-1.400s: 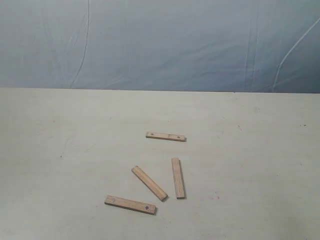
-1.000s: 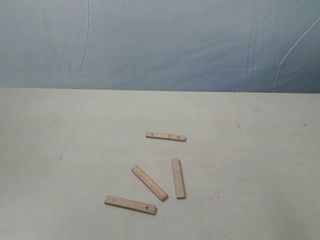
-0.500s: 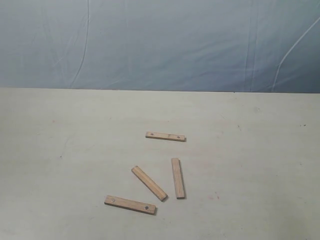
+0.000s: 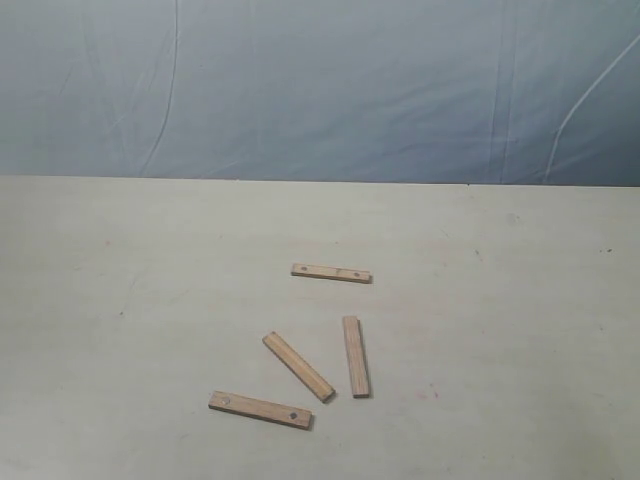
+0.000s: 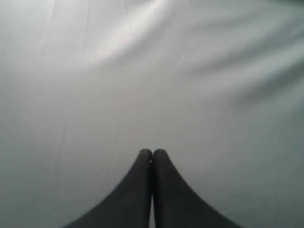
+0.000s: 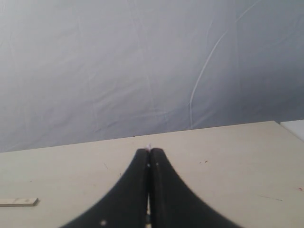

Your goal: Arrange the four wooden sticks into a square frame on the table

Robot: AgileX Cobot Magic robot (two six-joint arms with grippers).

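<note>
Four light-brown wooden sticks lie apart on the pale beige table point(image 4: 120, 260), forming no outline. One stick point(image 4: 331, 273) with two dark holes lies farthest back. A plain stick point(image 4: 298, 366) lies slanted in the middle, and another point(image 4: 356, 356) lies just right of it, running front to back. A fourth stick point(image 4: 260, 409) with two holes lies nearest the front. Neither arm shows in the exterior view. My left gripper point(image 5: 152, 153) is shut and empty, facing only blurred grey cloth. My right gripper point(image 6: 149, 151) is shut and empty above the table point(image 6: 228, 161), with one stick's end point(image 6: 18, 202) off to its side.
A creased blue-grey cloth backdrop point(image 4: 320, 90) rises behind the table's far edge. A white patch point(image 6: 297, 127) shows past the table's corner in the right wrist view. Small dark specks dot the surface.
</note>
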